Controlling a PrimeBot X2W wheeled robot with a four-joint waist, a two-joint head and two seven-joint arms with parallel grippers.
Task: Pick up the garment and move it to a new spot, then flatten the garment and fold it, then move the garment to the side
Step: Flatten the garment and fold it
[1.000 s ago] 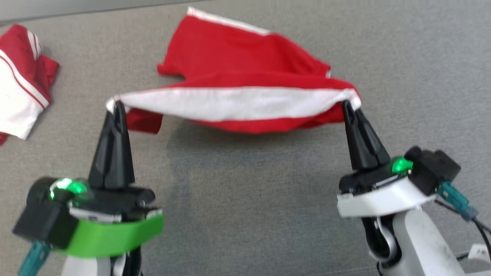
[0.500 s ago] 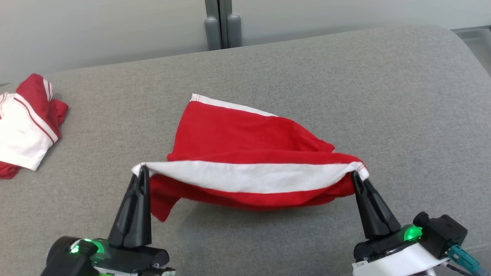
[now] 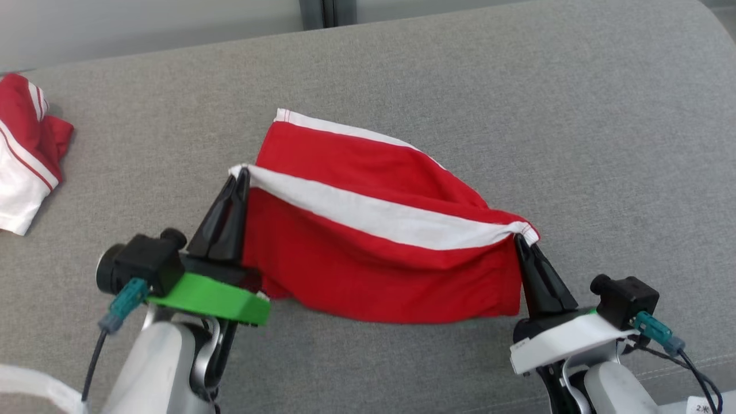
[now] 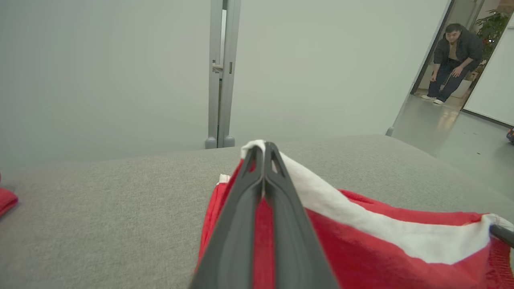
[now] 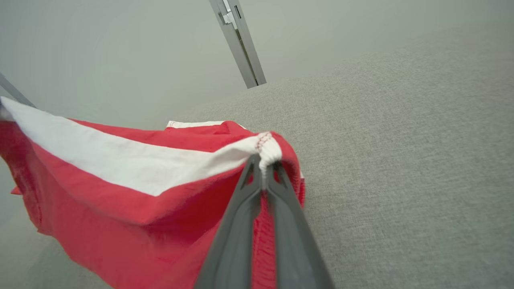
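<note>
The garment (image 3: 368,259) is red with a broad white band, stretched between my two grippers above the grey cushion (image 3: 517,103). My left gripper (image 3: 240,172) is shut on the band's left corner, held higher. My right gripper (image 3: 520,238) is shut on the right corner. The near half hangs down as a red sheet; the far half trails on the cushion up to a white hem. In the left wrist view my left gripper (image 4: 263,146) pinches the white band of the garment (image 4: 381,249). In the right wrist view my right gripper (image 5: 265,160) clamps the bunched corner of the garment (image 5: 112,192).
Another red-and-white garment (image 3: 26,149) lies crumpled at the cushion's far left. A pale wall with a grey post (image 4: 220,72) stands behind the cushion. A person (image 4: 453,60) crouches in a doorway far right in the left wrist view. Bare cushion lies right of the garment.
The head camera has shifted. My left gripper has sunk and moved forward with its corner, so the white band now slopes down to the right and the red front hangs straighter.
</note>
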